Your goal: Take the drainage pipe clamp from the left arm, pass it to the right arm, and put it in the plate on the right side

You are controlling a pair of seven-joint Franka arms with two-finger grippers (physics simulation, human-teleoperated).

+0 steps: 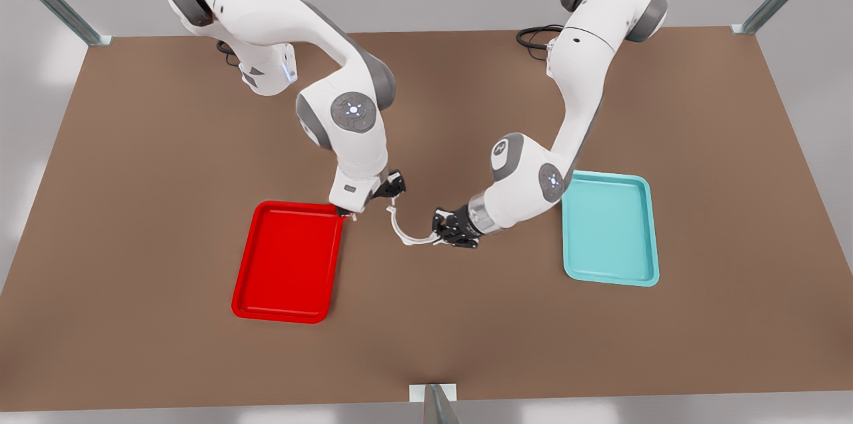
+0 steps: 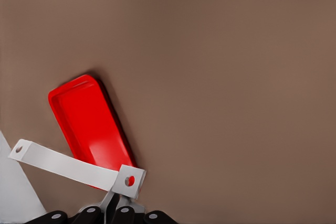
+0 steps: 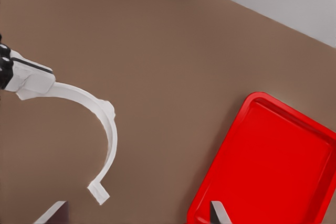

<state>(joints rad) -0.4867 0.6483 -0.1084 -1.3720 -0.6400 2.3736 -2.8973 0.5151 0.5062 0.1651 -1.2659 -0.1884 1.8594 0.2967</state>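
Observation:
The white half-ring drainage pipe clamp [image 1: 403, 231] hangs well above the brown table between the two trays. My left gripper [image 1: 445, 232], on the arm at the front view's right, is shut on one tab of it; in the left wrist view the strap [image 2: 68, 163] stretches away from the left gripper [image 2: 116, 211]. My right gripper [image 1: 394, 189], on the arm at the front view's left, hovers open over the clamp's free end. In the right wrist view the clamp [image 3: 107, 129] curves toward the right gripper [image 3: 135, 212], whose fingertips [image 3: 52, 212] are wide apart. The red plate [image 1: 286, 257] lies beside the right gripper.
A teal tray [image 1: 610, 227] lies under the left arm's elbow at the front view's right. Metal frame posts stand at the table's corners, and a bracket [image 1: 433, 397] sits at the near edge. Black cables [image 1: 533, 37] lie by the far arm base.

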